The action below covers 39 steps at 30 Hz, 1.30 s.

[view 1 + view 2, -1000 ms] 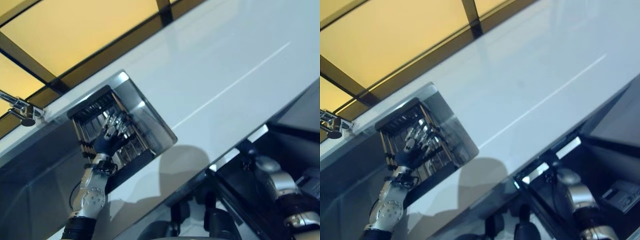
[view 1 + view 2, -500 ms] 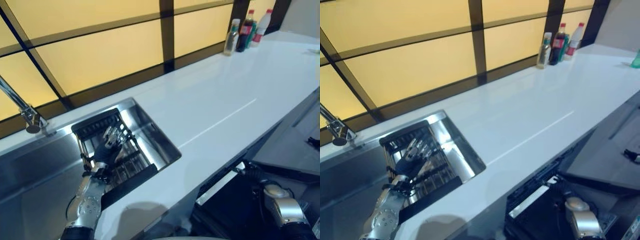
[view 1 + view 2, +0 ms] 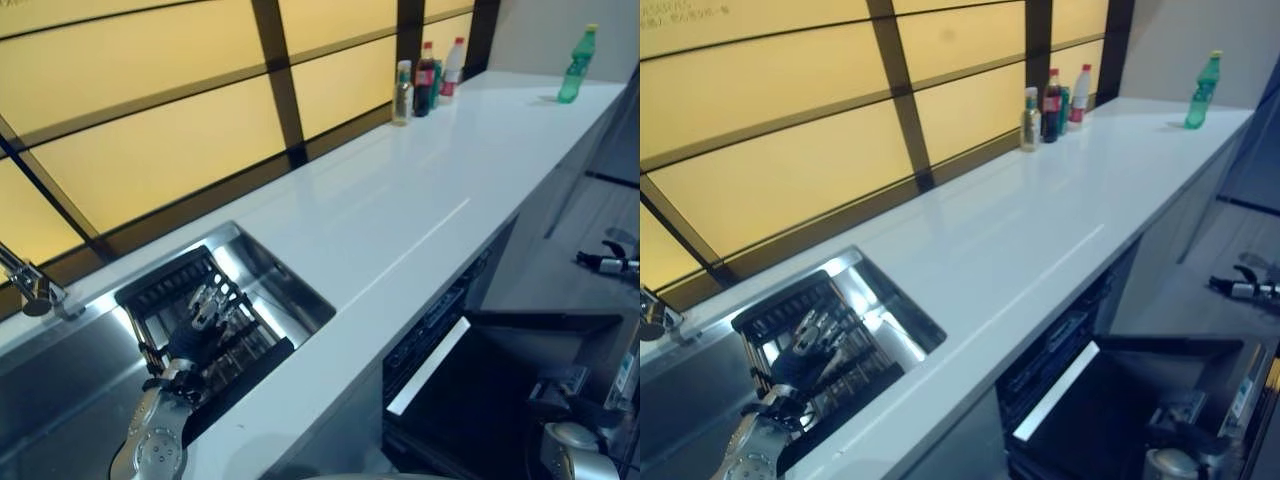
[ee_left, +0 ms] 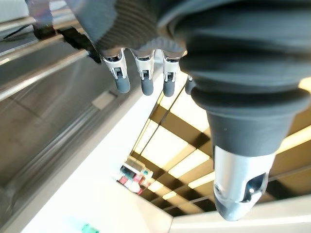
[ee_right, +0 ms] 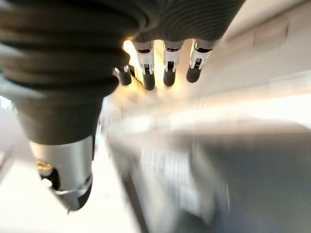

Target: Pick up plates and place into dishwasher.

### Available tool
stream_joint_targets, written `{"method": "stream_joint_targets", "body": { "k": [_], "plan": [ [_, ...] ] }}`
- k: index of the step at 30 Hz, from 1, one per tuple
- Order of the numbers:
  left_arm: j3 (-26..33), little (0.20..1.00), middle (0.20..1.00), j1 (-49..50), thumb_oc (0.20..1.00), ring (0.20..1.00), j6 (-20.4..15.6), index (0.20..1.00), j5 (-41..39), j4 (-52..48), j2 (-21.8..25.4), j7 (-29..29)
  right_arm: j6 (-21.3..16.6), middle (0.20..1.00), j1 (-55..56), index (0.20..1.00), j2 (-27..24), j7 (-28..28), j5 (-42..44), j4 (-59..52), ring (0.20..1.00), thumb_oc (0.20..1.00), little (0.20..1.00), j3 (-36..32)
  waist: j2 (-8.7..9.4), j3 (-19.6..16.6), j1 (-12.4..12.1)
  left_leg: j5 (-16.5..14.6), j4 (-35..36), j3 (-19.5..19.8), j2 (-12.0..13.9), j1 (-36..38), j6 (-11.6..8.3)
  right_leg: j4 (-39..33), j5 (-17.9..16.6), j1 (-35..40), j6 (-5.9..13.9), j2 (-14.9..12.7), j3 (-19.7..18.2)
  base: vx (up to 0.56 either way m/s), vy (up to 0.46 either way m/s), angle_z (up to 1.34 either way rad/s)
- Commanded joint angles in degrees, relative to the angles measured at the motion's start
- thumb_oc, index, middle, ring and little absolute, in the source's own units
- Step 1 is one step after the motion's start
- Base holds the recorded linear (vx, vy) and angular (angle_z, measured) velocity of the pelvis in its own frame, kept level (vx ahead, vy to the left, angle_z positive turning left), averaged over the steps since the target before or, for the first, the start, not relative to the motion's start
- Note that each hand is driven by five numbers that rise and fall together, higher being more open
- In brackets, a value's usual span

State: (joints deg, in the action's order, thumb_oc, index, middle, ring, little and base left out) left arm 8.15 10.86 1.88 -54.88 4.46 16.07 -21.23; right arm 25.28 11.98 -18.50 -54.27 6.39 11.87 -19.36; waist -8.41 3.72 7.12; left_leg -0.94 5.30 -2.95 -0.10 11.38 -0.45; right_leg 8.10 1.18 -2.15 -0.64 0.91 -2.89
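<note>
Fingers relaxed and empty, the left robot hand (image 3: 200, 325) hangs over the sink rack (image 3: 175, 285), lower left, seemingly seeking plates.

My two head views look down from above along the white table (image 3: 400, 200), sharing the sink (image 3: 290, 285), the bottles (image 3: 1045, 100) at the far wall and the open dishwasher (image 3: 480, 400) low on my right. My left wrist view sits very close behind the left hand (image 4: 141, 73), facing the sink wall. My right wrist view looks past the right hand (image 5: 165, 63) at a blur
</note>
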Motion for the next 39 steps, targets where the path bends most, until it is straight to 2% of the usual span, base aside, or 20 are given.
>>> {"method": "stream_joint_targets", "body": {
  "k": [1,4,7,10,13,16,19,21,22,25,27,29,32,33,34,35,36,38,39],
  "plan": [
    [1.82,1.0,1.0,0.89,1.0,1.0,-1.98,1.0,-3.23,0.22,0.94,-1.63,0.15,1.0,-0.39,1.0,-3.42,-8.59,-6.69,1.46,1.0,1.0,1.0,-2.26,-0.39,-2.17,0.65,-7.33,-3.41,0.76,-5.2,-0.6,4.87,-2.36,0.58,2.29,7.58,-3.68,-4.53,0.0,0.158,-0.13],
    [0.95,1.0,1.0,1.58,1.0,1.0,-1.6,1.0,-2.84,0.65,0.79,-1.54,-1.38,1.0,-0.44,1.0,-4.26,-9.92,-6.63,4.02,1.0,1.0,1.0,-3.35,-2.33,-2.5,1.23,-7.52,-3.32,0.33,-5.78,-0.29,4.92,-1.43,0.93,1.92,8.19,-4.48,-4.71,-0.01,0.136,-0.13],
    [0.86,1.0,1.0,2.38,1.0,1.0,-0.39,1.0,-1.64,0.73,0.84,-0.69,-3.77,1.0,0.95,1.0,-4.5,-8.62,-6.25,3.94,1.0,1.0,1.0,-4.27,-3.94,-2.23,2.12,-7.64,-3.37,-0.23,-6.65,-0.24,5.14,1.49,0.82,0.49,8.58,-5.12,-4.95,-0.03,0.112,-0.09],
    [0.56,1.0,1.0,2.66,1.0,1.0,1.9,1.0,-3.65,1.36,-0.06,0.99,-7.33,1.0,2.63,1.0,-4.65,-4.63,-7.2,2.72,1.0,1.0,1.0,-3.97,-5.69,-1.33,3.35,-7.96,-4.38,-0.64,-8.26,-0.73,5.58,6.34,0.55,-2.18,8.34,-5.77,-5.36,-0.02,0.108,-0.22],
    [-0.15,1.0,1.0,2.8,1.0,1.0,2.3,1.0,-2.65,2.53,-2.02,1.98,-12.68,1.0,4.48,1.0,-4.66,3.21,-2.89,0.29,1.0,1.0,1.0,-2.43,-7.57,0.15,4.44,-8.22,-6.12,-1.19,-9.68,-1.97,5.8,8.55,0.69,-4.2,7.63,-6.61,-5.7,-0.05,0.092,-0.2],
    [-1.33,1.0,1.0,2.71,1.0,1.0,-0.93,1.0,-2.23,5.73,-4.76,2.56,-18.08,1.0,7.03,1.0,-4.68,6.58,0.54,-1.75,1.0,1.0,1.0,-0.29,-11.29,2.8,6.87,-8.62,-8.23,-3.78,-11.35,-4.23,5.55,8.91,0.91,-7.24,7.48,-8.23,-5.62,-0.07,0.123,-0.56],
    [-2.08,1.0,1.0,1.95,1.0,1.0,-4.04,1.0,-3.24,8.19,-6.62,3.85,-21.03,1.0,7.6,1.0,-4.99,10.2,3.57,-0.05,1.0,1.0,1.0,1.28,-14.57,5.38,8.35,-10.15,-11.52,-7.49,-11.83,-7.17,5.58,9.36,1.39,-10.12,7.73,-10.48,-5.23,-0.02,0.11,-0.73],
    [-3.49,1.0,1.0,1.37,1.0,1.0,-7.25,1.0,-3.54,9.56,-7.66,4.73,-22.46,1.0,6.63,1.0,-5.37,11.8,2.81,2.16,1.0,1.0,1.0,3.09,-16.23,7.18,8.69,-11.06,-14.44,-10.25,-11.57,-10.63,5.96,10.41,1.79,-13.47,7.75,-11.93,-5.1,-0.05,0.069,-0.76],
    [-4.46,1.0,1.0,0.95,1.0,1.0,-8.49,1.0,-4.42,9.74,-7.72,5.4,-23.34,1.0,5.98,1.0,-5.61,12.84,4.91,3.31,1.0,1.0,1.0,4.19,-17.0,8.14,8.96,-11.99,-15.55,-10.46,-11.74,-11.56,6.0,11.32,3.16,-14.38,7.94,-12.63,-5.15,-0.04,0.021,-0.82],
    [-7.53,1.0,1.0,-0.85,1.0,1.0,-10.85,1.0,-6.11,10.05,-7.31,6.2,-27.03,1.0,2.61,1.0,-7.46,15.1,11.06,5.76,1.0,1.0,1.0,6.03,-19.11,11.47,9.49,-12.11,-19.26,-11.16,-12.24,-16.21,5.82,12.83,2.87,-18.27,7.69,-13.12,-6.71,-0.14,0.013,-0.71],
    [-9.89,1.0,1.0,-2.14,1.0,1.0,-12.01,1.0,-8.26,10.95,-6.81,6.43,-29.45,1.0,-1.34,1.0,-8.74,20.6,18.74,8.13,1.0,1.0,1.0,8.07,-20.87,13.58,9.78,-11.84,-20.68,-11.28,-12.72,-18.32,5.53,13.66,2.78,-20.27,7.39,-13.46,-7.24,-0.12,0.017,-0.17],
    [-11.27,1.0,1.0,-2.81,1.0,1.0,-12.42,1.0,-9.18,12.45,-6.57,5.56,-31.33,1.0,-5.03,1.0,-8.81,25.82,22.52,10.89,1.0,1.0,1.0,10.86,-21.39,14.64,9.49,-11.3,-21.22,-11.3,-13.62,-19.15,5.26,14.11,2.9,-21.0,7.28,-14.15,-7.67,-0.04,0.012,-0.02],
    [-13.46,1.0,1.0,-3.01,1.0,1.0,-11.61,1.0,-10.01,12.4,-4.87,4.56,-29.75,1.0,-11.01,1.0,-8.69,36.66,29.27,11.81,1.0,1.0,1.0,16.2,-21.39,15.56,7.99,-10.15,-20.91,-10.66,-14.88,-19.68,4.9,13.09,2.44,-20.72,7.18,-16.02,-7.45,-0.02,-0.009,0.19],
    [-14.37,1.0,1.0,-2.94,1.0,1.0,-11.2,1.0,-10.38,11.9,-3.88,4.02,-29.32,1.0,-13.26,1.0,-8.66,42.48,32.2,12.3,1.0,1.0,1.0,17.84,-21.39,15.46,6.98,-9.65,-20.49,-10.25,-15.38,-19.8,4.81,12.49,2.3,-20.55,7.14,-16.74,-7.07,-0.02,-0.016,-0.17],
    [-14.68,1.0,1.0,-2.94,1.0,1.0,-10.92,1.0,-10.74,11.77,-3.44,3.69,-29.54,1.0,-14.21,1.0,-8.65,45.92,33.47,12.62,1.0,1.0,1.0,18.44,-21.39,15.35,6.55,-9.39,-20.22,-10.05,-15.59,-19.82,4.77,12.15,2.18,-20.44,7.12,-17.05,-6.87,-0.02,-0.025,-0.23],
    [-15.32,1.0,1.0,-2.84,1.0,1.0,-10.55,1.0,-11.21,11.81,-2.57,2.89,-29.38,1.0,-16.58,1.0,-8.42,51.89,37.54,13.09,1.0,1.0,1.0,19.38,-21.39,14.9,5.4,-8.87,-19.67,-9.61,-15.89,-19.8,4.61,11.37,1.89,-20.06,7.09,-17.69,-6.25,0.0,-0.024,-0.1],
    [-15.53,1.0,1.0,-2.77,1.0,1.0,-10.46,1.0,-11.24,11.92,-2.31,2.57,-29.28,1.0,-17.25,1.0,-8.22,54.53,39.53,13.23,1.0,1.0,1.0,19.56,-21.39,14.64,4.98,-8.71,-19.5,-9.34,-16.01,-19.79,4.55,11.13,1.79,-19.9,7.07,-17.91,-5.98,0.03,-0.035,0.03],
    [-16.28,1.0,1.0,-2.09,1.0,1.0,-9.2,1.0,-11.52,11.84,-1.58,1.86,-28.17,1.0,-19.27,1.0,-6.72,65.07,45.75,10.96,1.0,1.0,1.0,20.54,-21.39,12.99,3.05,-7.86,-18.32,-7.9,-16.56,-19.07,4.35,10.22,1.68,-18.2,6.96,-18.8,-4.52,0.11,-0.007,0.19],
    [-16.43,1.0,1.0,-1.78,1.0,1.0,-8.55,1.0,-11.52,11.8,-1.42,1.84,-28.34,1.0,-19.65,1.0,-6.25,67.76,46.51,9.67,1.0,1.0,1.0,20.92,-21.39,12.22,2.37,-7.57,-17.88,-7.24,-16.79,-18.77,4.3,9.99,1.73,-17.54,6.93,-19.12,-3.94,0.18,0.019,0.33]
  ]
}}
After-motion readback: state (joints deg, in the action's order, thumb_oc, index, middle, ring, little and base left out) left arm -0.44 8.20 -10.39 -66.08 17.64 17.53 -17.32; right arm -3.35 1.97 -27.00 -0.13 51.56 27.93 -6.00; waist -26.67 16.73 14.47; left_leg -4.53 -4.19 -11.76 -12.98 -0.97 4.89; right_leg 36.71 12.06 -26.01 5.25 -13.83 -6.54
